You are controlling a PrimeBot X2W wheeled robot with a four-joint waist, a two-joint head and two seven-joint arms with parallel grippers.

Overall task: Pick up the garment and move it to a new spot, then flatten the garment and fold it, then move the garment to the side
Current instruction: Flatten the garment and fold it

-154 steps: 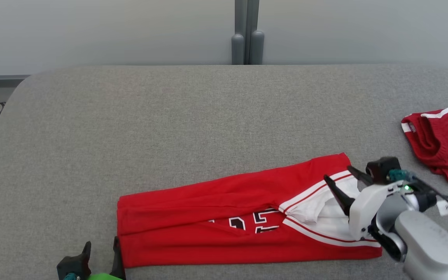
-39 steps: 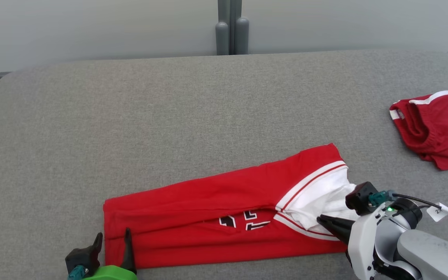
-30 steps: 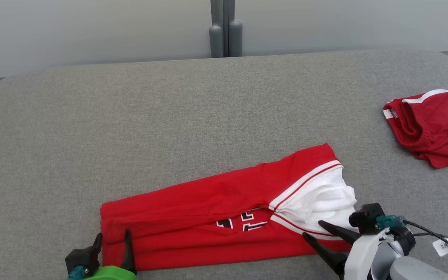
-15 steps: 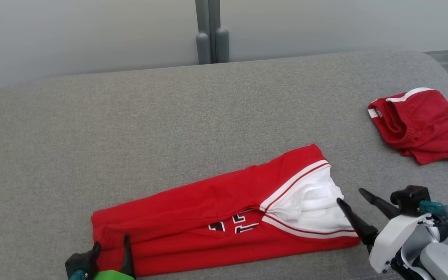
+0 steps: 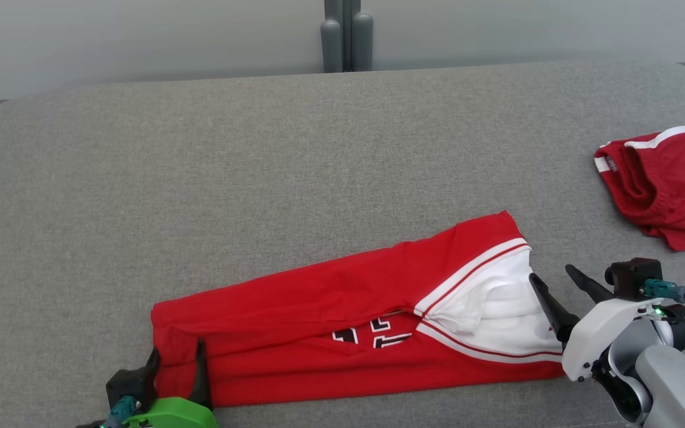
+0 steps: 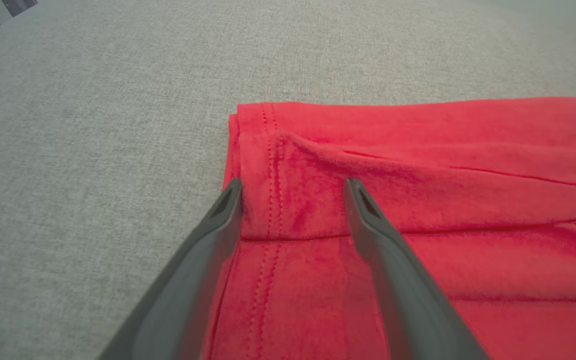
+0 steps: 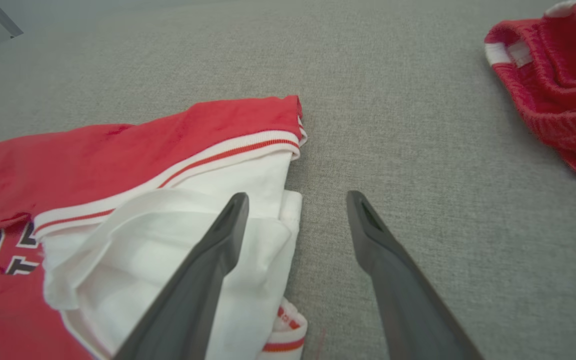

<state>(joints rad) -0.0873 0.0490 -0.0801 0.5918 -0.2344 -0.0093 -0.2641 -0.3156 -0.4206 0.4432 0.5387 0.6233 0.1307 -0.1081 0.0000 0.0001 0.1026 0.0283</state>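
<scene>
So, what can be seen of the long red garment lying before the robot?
The red garment looks like soft knit, folded into a long band with white striped trim, a white inside and black-and-white numerals partly hidden. It lies flat, slanted, on the grey surface. The open left tool is at its hemmed end.

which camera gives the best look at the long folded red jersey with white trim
The head view: the long folded red jersey with white trim lies whole there, end to end on the grey fabric table. The left wrist view gives its stitched red hem end; the right wrist view, its white-lined striped end.
</scene>
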